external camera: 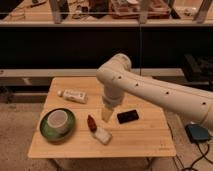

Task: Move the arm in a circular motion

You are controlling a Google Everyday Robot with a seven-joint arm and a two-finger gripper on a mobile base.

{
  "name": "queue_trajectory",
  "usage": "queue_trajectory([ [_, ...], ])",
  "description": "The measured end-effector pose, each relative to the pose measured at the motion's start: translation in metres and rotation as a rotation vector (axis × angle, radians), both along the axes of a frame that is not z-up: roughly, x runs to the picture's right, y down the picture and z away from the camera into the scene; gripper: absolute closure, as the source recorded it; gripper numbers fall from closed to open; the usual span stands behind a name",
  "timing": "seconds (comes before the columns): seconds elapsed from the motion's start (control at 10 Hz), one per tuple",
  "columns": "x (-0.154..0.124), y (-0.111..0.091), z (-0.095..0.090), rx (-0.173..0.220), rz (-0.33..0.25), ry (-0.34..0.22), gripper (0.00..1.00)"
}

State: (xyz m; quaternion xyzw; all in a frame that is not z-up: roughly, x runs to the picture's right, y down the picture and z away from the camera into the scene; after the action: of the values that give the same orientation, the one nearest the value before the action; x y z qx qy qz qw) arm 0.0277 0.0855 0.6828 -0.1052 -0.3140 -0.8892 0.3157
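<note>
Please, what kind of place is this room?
Probably a robotics lab or workshop: a cluttered workbench behind, a blue device with cables on the floor, and the arm with its pincer above a small wooden table.

- The arm reaches in from the right, bends above the wooden table and points down.
- Its gripper hangs over the table's middle, between a small red object and a flat black object.
- A pale cup sits on a green plate at left, with a white tube behind it.
</note>
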Motion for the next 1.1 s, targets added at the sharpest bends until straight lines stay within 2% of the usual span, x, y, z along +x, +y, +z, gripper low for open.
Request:
queue_trajectory([
  [0.1,-0.01,-0.012,0.012,0.007,-0.005,-0.005,0.2],
  [0.3,-0.039,-0.044,0.049,0.015,-0.014,-0.02,0.2],
  [0.6,-0.06,-0.091,0.102,0.031,-0.004,-0.036,0.2],
  [0.9,-0.043,-0.118,0.133,0.039,0.053,-0.001,0.2],
  [1.1,-0.023,-0.121,0.14,0.037,0.08,0.033,0.2],
])
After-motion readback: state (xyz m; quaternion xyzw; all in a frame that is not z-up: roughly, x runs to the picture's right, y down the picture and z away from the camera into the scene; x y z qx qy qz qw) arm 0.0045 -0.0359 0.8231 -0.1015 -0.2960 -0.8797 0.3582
